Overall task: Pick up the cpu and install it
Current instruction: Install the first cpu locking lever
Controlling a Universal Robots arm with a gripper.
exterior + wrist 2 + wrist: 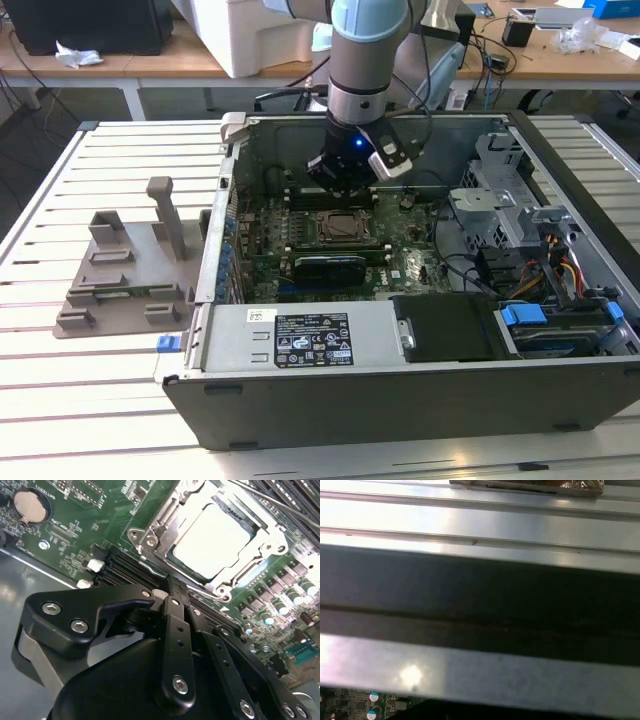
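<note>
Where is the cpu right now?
The cpu sits in the motherboard socket inside the open computer case, just ahead of the gripper in the second wrist view.

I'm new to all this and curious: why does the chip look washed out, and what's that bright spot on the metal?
In the second wrist view, the cpu in its socket glares near-white under overhead light, and the gripper close to the lens is dark. In the first wrist view, a soft highlight sits on the metal case wall.
</note>
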